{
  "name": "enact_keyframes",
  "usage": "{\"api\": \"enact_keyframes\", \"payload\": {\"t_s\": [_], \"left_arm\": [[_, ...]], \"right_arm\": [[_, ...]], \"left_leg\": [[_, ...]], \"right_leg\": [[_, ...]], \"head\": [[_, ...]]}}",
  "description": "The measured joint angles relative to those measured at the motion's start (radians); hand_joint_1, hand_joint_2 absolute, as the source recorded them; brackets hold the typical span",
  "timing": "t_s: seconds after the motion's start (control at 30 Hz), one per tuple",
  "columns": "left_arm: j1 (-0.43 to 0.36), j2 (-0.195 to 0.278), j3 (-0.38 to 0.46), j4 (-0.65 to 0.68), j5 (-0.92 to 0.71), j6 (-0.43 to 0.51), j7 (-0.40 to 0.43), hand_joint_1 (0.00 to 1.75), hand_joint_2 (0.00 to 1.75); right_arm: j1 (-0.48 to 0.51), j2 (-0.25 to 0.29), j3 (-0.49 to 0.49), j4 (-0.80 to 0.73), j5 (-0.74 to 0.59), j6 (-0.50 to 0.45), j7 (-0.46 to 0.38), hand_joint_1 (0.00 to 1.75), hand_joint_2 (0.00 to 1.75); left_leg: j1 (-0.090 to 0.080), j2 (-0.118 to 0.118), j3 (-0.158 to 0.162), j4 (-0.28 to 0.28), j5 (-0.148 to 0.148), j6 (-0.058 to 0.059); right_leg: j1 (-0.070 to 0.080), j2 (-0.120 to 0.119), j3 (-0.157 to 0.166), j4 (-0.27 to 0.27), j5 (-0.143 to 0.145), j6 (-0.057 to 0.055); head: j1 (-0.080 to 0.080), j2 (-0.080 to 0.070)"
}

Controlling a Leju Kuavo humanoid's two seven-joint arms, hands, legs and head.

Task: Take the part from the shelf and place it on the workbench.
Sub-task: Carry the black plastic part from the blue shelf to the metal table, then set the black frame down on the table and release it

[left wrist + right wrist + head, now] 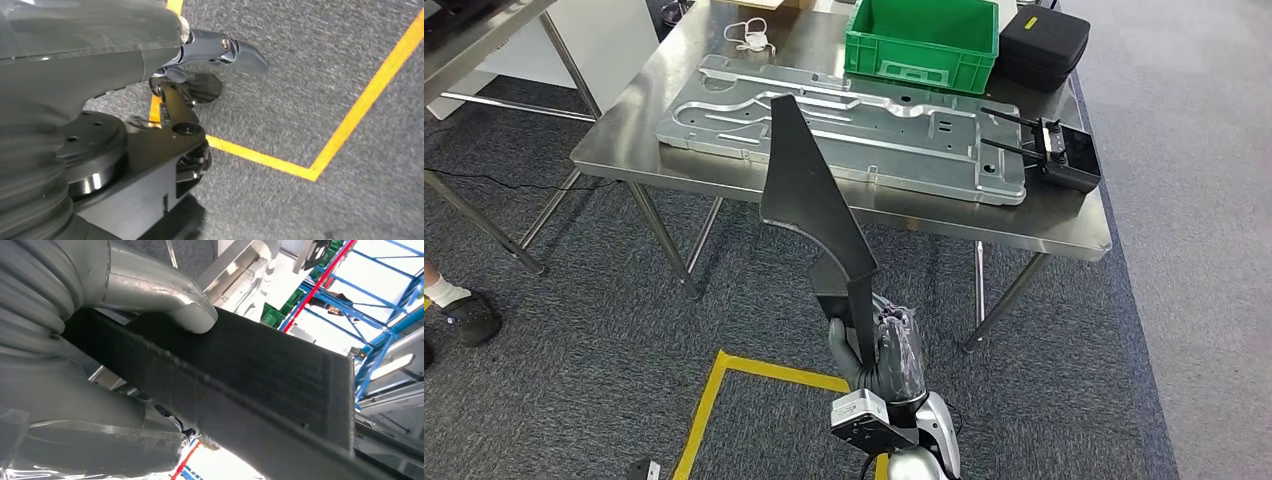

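**Part in hand, table still ahead**

The right robot hand [879, 350] grips the black part [809, 205] by its narrow lower end and holds it upright, its pointed tip rising in front of the near edge of the steel table [1064, 232]. In the right wrist view the thumb [192, 315] presses on the part's flat black face. The left robot hand [220, 50] hangs over the grey carpet beside a yellow floor line [350, 120]; it holds nothing, but I cannot tell how far its fingers are spread.

The carry step appears to be under way: the part is off the shelf and not yet set down. The next move likely calls for closing on the table and lowering the part onto free surface, avoiding the stamped metal panel [864, 130], the green crate [924, 45] at the far side and the black controller [1069, 160] on the right.

No readable writing or brand shows anywhere.
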Motion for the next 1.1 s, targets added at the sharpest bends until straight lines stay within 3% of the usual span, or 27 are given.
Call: {"api": "enact_keyframes", "payload": {"t_s": [0.03, 0.07, 0.13, 0.17, 0.2, 0.27, 0.33, 0.4, 0.47, 0.5, 0.53, 0.57, 0.63, 0.67, 0.7, 0.8, 0.87, 0.97, 1.0, 1.03, 1.07, 1.1], "left_arm": [[0.000, 0.000, 0.000, 0.000, -0.002, 0.006, 0.002, 0.00, 1.75], [0.001, -0.001, 0.000, 0.000, -0.003, 0.008, 0.005, 0.00, 1.75], [0.001, -0.006, 0.000, 0.000, -0.002, -0.007, 0.011, 0.00, 1.75], [0.001, -0.010, 0.000, 0.000, 0.000, -0.019, 0.015, 0.00, 1.75], [0.000, -0.014, 0.000, 0.000, 0.002, -0.032, 0.018, 0.00, 1.75], [-0.001, -0.019, 0.001, 0.000, 0.006, -0.050, 0.022, 0.00, 1.75], [-0.002, -0.020, 0.001, 0.000, 0.006, -0.059, 0.022, 0.00, 1.75], [-0.006, -0.018, 0.001, 0.000, 0.005, -0.058, 0.020, 0.00, 1.75], [-0.008, -0.014, 0.002, 0.000, 0.000, -0.037, 0.018, 0.00, 1.75], [-0.007, -0.012, 0.002, 0.000, -0.004, -0.023, 0.017, 0.00, 1.75], [-0.005, -0.010, 0.002, 0.000, -0.008, -0.010, 0.016, 0.00, 1.75], [-0.004, -0.007, 0.002, 0.000, -0.010, -0.001, 0.016, 0.00, 1.75], [-0.004, -0.005, 0.002, 0.000, -0.013, 0.009, 0.015, 0.00, 1.75], [-0.005, -0.005, 0.002, 0.001, -0.013, 0.011, 0.015, 0.00, 1.75], [-0.006, -0.006, 0.002, 0.001, -0.013, 0.013, 0.016, 0.00, 1.75], [-0.006, -0.005, 0.002, 0.000, -0.014, 0.015, 0.016, 0.00, 1.75], [-0.008, -0.005, 0.002, 0.000, -0.015, 0.015, 0.015, 0.00, 1.75], [-0.015, -0.005, 0.002, 0.000, -0.017, 0.015, 0.015, 0.00, 1.75], [-0.016, -0.004, 0.002, 0.000, -0.018, 0.015, 0.015, 0.00, 1.75], [-0.016, -0.004, 0.002, 0.000, -0.020, 0.014, 0.016, 0.00, 1.75], [-0.016, -0.005, 0.002, 0.000, -0.022, 0.013, 0.017, 0.00, 1.75], [-0.017, -0.005, 0.002, 0.000, -0.025, 0.012, 0.018, 0.00, 1.75]], "right_arm": [[0.001, 0.000, 0.000, 0.000, 0.000, 0.000, 0.002, 1.75, 1.75], [0.001, 0.000, 0.000, 0.000, 0.001, 0.000, 0.003, 1.75, 1.75], [0.002, 0.000, 0.000, -0.002, 0.002, 0.000, 0.005, 1.75, 1.75], [0.002, 0.000, 0.000, -0.003, 0.003, 0.000, 0.005, 1.75, 1.75], [0.002, 0.000, 0.000, -0.005, 0.004, 0.000, 0.005, 1.75, 1.75], [0.002, 0.001, 0.000, -0.008, 0.005, 0.000, 0.004, 1.75, 1.75], [0.003, 0.002, 0.000, -0.009, 0.006, 0.000, 0.004, 1.75, 1.75], [0.002, 0.004, 0.000, -0.009, 0.006, 0.000, 0.004, 1.75, 1.75], [0.002, 0.006, 0.000, -0.008, 0.007, 0.001, 0.004, 1.75, 1.75], [0.004, 0.006, 0.000, -0.007, 0.008, 0.001, 0.004, 1.75, 1.75], [0.005, 0.006, 0.000, -0.007, 0.009, 0.001, 0.004, 1.75, 1.75], [0.006, 0.006, 0.000, -0.006, 0.010, 0.001, 0.004, 1.75, 1.75], [0.007, 0.006, 0.000, -0.006, 0.011, 0.003, 0.004, 1.75, 1.75], [0.007, 0.006, -0.001, -0.005, 0.012, 0.004, 0.004, 1.75, 1.75], [0.006, 0.006, -0.001, -0.004, 0.013, 0.005, 0.004, 1.75, 1.75], [0.004, 0.006, -0.001, -0.003, 0.022, 0.007, 0.004, 1.75, 1.75], [-0.006, 0.006, 0.000, -0.001, 0.041, 0.009, 0.006, 1.75, 1.75], [-0.029, 0.006, 0.002, 0.004, 0.072, 0.013, 0.015, 1.75, 1.75], [-0.033, 0.006, 0.002, 0.007, 0.079, 0.015, 0.018, 1.75, 1.75], [-0.037, 0.006, 0.002, 0.010, 0.087, 0.019, 0.021, 1.75, 1.75], [-0.045, 0.006, 0.004, 0.014, 0.099, 0.024, 0.024, 1.75, 1.75], [-0.061, 0.006, 0.007, 0.022, 0.116, 0.031, 0.030, 1.75, 1.75]], "left_leg": [[-0.003, -0.002, 0.011, -0.001, -0.008, 0.002], [-0.006, -0.003, 0.021, -0.002, -0.014, 0.005], [-0.008, -0.005, 0.036, -0.008, -0.023, 0.006], [-0.006, -0.007, 0.042, -0.013, -0.025, 0.003], [-0.001, -0.010, 0.049, -0.024, -0.026, -0.003], [0.004, -0.011, 0.062, -0.035, -0.004, -0.019], [0.002, -0.007, 0.069, -0.024, 0.004, -0.028], [0.004, -0.006, 0.038, 0.041, -0.040, -0.036], [0.013, -0.006, -0.028, 0.150, -0.104, -0.051], [0.019, -0.004, -0.054, 0.183, -0.122, -0.063], [0.028, -0.003, -0.064, 0.182, -0.118, -0.077], [0.037, -0.001, -0.057, 0.144, -0.090, -0.092], [0.054, 0.002, -0.022, 0.029, -0.006, -0.121], [0.057, 0.006, -0.013, -0.006, 0.011, -0.121], [0.056, 0.009, -0.013, -0.015, 0.020, -0.114], [0.046, 0.012, -0.024, 0.011, 0.012, -0.067], [0.042, 0.012, -0.021, 0.014, 0.008, -0.051], [0.033, 0.013, -0.016, 0.014, 0.001, -0.038], [0.029, 0.013, -0.014, 0.014, -0.002, -0.035], [0.025, 0.011, -0.010, 0.014, -0.006, -0.032], [0.022, 0.010, -0.005, 0.014, -0.009, -0.030], [0.020, 0.009, 0.000, 0.014, -0.012, -0.030]], "right_leg": [[0.006, 0.000, -0.013, -0.019, 0.007, -0.009], [0.017, 0.000, -0.011, -0.069, 0.045, -0.022], [0.043, 0.001, 0.015, -0.201, 0.160, -0.060], [0.054, 0.006, 0.029, -0.253, 0.204, -0.077], [0.062, 0.010, 0.040, -0.288, 0.230, -0.089], [0.066, 0.016, 0.066, -0.336, 0.247, -0.105], [0.059, 0.014, 0.104, -0.381, 0.258, -0.115], [0.046, 0.007, 0.129, -0.397, 0.265, -0.108], [0.034, 0.003, 0.135, -0.395, 0.265, -0.093], [0.026, 0.003, 0.136, -0.392, 0.260, -0.085], [0.018, 0.004, 0.137, -0.388, 0.254, -0.075], [0.008, 0.006, 0.138, -0.379, 0.246, -0.062], [-0.010, 0.007, 0.137, -0.351, 0.221, -0.032], [-0.015, 0.008, 0.132, -0.332, 0.207, -0.020], [-0.017, 0.007, 0.127, -0.316, 0.193, -0.010], [-0.020, 0.002, 0.120, -0.289, 0.165, 0.004], [-0.024, -0.001, 0.101, -0.243, 0.136, 0.007], [-0.021, -0.003, -0.009, -0.050, 0.058, 0.006], [-0.019, -0.003, -0.044, 0.002, 0.050, 0.002], [-0.015, -0.003, -0.065, 0.019, 0.062, -0.005], [-0.009, -0.003, -0.066, -0.004, 0.094, -0.015], [-0.002, -0.003, -0.049, -0.062, 0.139, -0.026]], "head": [[0.000, 0.000], [0.000, 0.000], [-0.001, 0.000], [-0.002, 0.000], [-0.002, 0.000], [-0.001, 0.000], [0.000, 0.000], [0.000, 0.000], [0.000, 0.000], [0.000, 0.000], [0.000, 0.000], [0.000, 0.000], [0.000, 0.000], [-0.001, 0.000], [-0.001, 0.000], [0.000, 0.000], [0.000, 0.000], [0.000, 0.000], [0.000, 0.000], [0.000, 0.000], [0.000, 0.000], [0.000, 0.000]]}}
